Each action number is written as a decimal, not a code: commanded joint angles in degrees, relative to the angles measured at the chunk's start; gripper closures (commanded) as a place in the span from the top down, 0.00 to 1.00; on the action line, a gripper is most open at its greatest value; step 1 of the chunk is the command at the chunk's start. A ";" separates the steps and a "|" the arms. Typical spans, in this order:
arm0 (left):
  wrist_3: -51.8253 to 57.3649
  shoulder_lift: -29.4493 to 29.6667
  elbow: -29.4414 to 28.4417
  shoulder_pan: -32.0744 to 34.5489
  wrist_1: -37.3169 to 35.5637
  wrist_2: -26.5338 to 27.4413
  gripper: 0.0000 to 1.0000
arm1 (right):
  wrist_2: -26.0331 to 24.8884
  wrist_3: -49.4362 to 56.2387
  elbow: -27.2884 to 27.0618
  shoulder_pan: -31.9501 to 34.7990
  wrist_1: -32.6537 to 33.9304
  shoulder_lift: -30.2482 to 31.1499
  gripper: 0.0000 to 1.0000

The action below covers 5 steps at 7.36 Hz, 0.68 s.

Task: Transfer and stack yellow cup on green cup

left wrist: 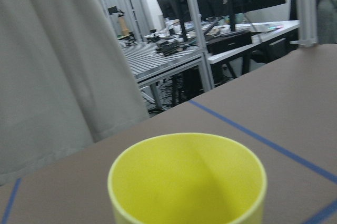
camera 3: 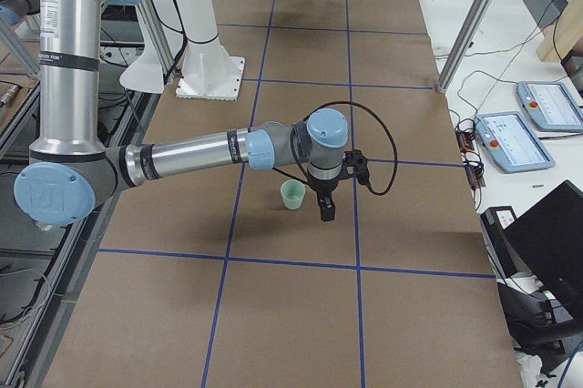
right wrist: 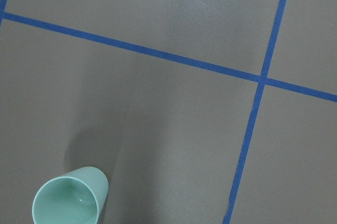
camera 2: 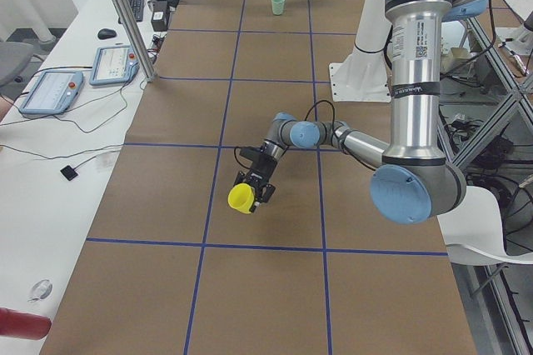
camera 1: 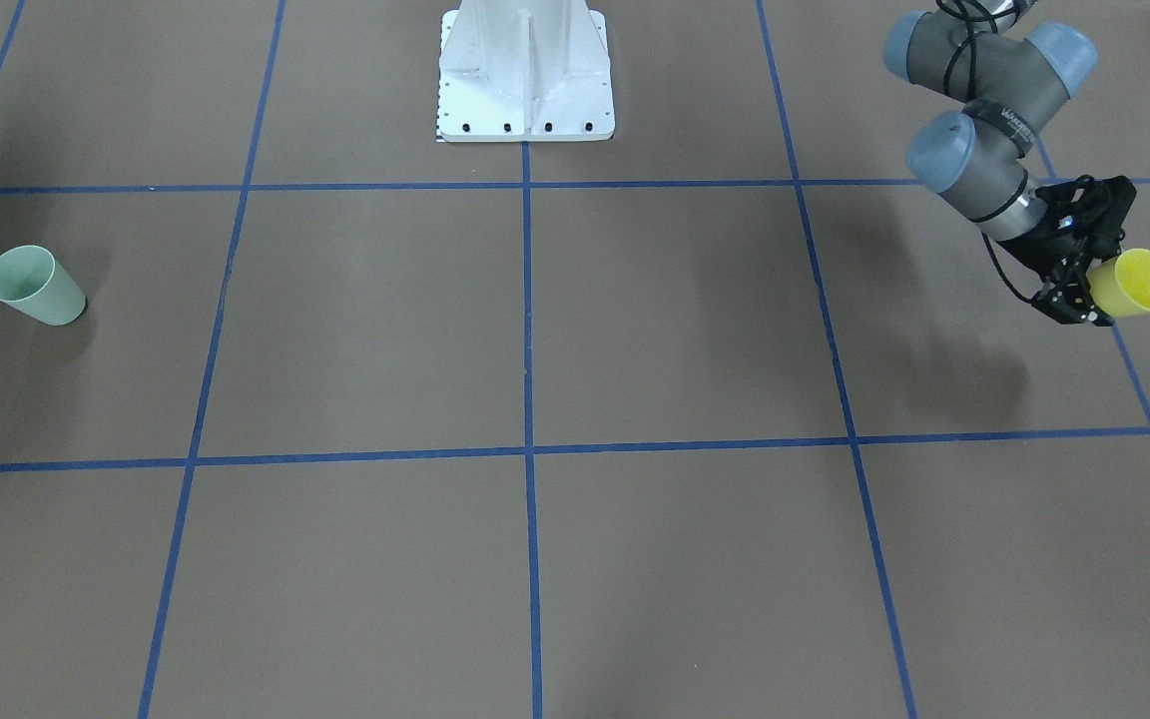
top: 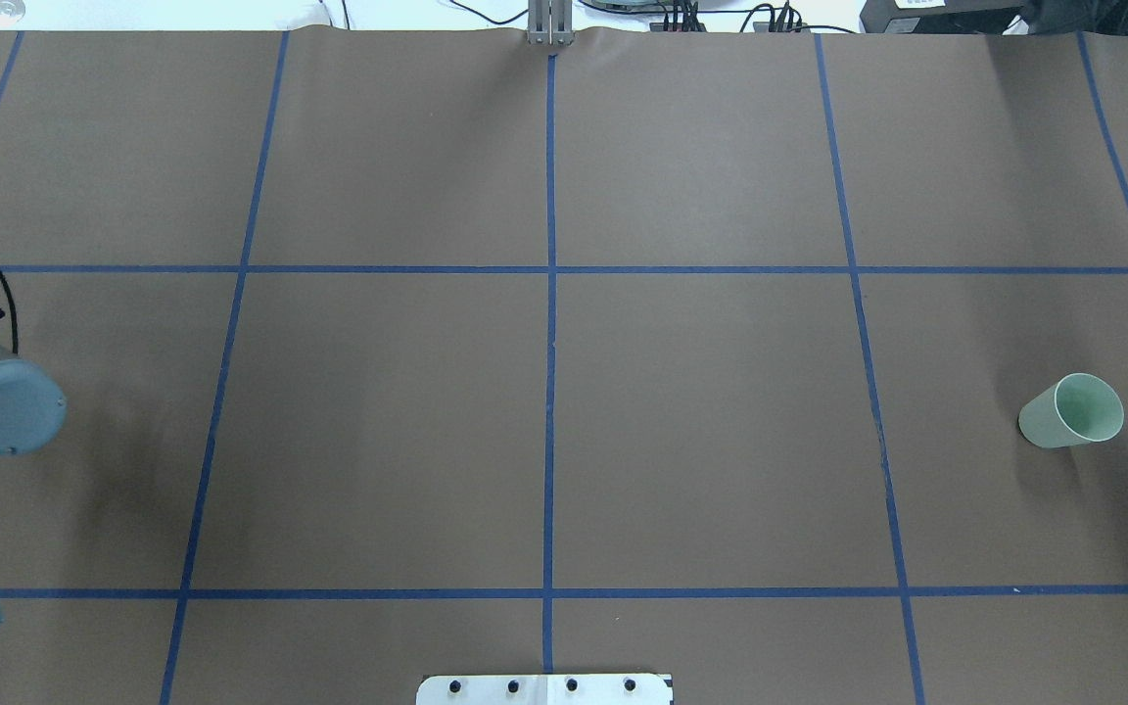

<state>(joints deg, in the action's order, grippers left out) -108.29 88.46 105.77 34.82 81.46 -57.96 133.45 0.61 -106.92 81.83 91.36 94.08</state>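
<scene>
Left gripper (camera 1: 1092, 282) is clamped on the yellow cup (camera 1: 1141, 285), tipped sideways at the table's left end, probably for a hand-over, since the green cup (camera 1: 36, 287) stands far across beside the right gripper (camera 3: 325, 209) - can't tell its jaws.

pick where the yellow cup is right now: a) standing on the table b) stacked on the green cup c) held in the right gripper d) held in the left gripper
D: the left gripper is clamped on the yellow cup, holding it tilted, far from the green cup.
</scene>
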 commanded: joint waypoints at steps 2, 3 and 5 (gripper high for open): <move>27.10 5.92 -0.83 0.07 27.71 1.45 0.00 | 0.05 -0.08 0.84 0.00 -0.21 -1.53 0.99; 31.00 6.46 -1.70 -0.19 36.93 1.45 0.00 | 0.05 -0.08 0.75 -0.09 -0.21 -1.79 0.99; 43.28 7.08 -3.38 -0.45 51.39 1.45 0.00 | -0.12 -0.08 0.92 -0.09 -1.35 -1.79 0.99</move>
<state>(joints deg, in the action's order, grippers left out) -72.30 95.10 103.14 34.51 124.65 -56.52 133.42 0.53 -106.12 81.76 90.66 92.33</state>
